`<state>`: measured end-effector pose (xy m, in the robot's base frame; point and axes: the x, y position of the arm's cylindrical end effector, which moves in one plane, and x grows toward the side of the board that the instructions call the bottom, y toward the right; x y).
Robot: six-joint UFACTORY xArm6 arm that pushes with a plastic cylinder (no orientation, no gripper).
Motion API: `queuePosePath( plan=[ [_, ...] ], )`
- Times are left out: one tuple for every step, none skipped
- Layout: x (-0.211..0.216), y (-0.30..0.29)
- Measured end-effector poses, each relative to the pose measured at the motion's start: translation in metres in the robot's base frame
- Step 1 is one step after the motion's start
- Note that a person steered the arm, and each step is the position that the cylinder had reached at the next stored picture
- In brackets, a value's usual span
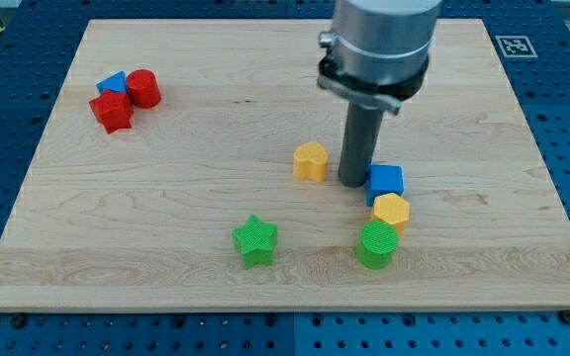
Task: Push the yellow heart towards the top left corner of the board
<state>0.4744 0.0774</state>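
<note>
The yellow heart (311, 160) lies a little right of the board's middle. My tip (352, 183) rests on the board just to the heart's right, a small gap apart, and right beside the blue cube (386, 181) on its other side. The rod rises from there to the grey arm body at the view's top. The board's top left corner (92, 24) is far up and left of the heart.
A yellow hexagon (391, 211) and a green cylinder (377, 244) sit below the blue cube. A green star (256, 240) lies below the heart. A blue triangle (113, 83), red cylinder (143, 88) and red block (112, 111) cluster at the left.
</note>
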Motion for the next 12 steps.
queuePosePath(
  plan=[
    [-0.006,-0.001],
    [0.026,0.0],
    [0.036,-0.043],
    [0.007,-0.058],
    [0.001,-0.056],
    [-0.027,-0.056],
    [-0.059,-0.056],
    [-0.094,-0.056],
    [-0.118,-0.056],
    [-0.113,-0.04],
    [-0.113,-0.004],
    [-0.125,0.019]
  ],
)
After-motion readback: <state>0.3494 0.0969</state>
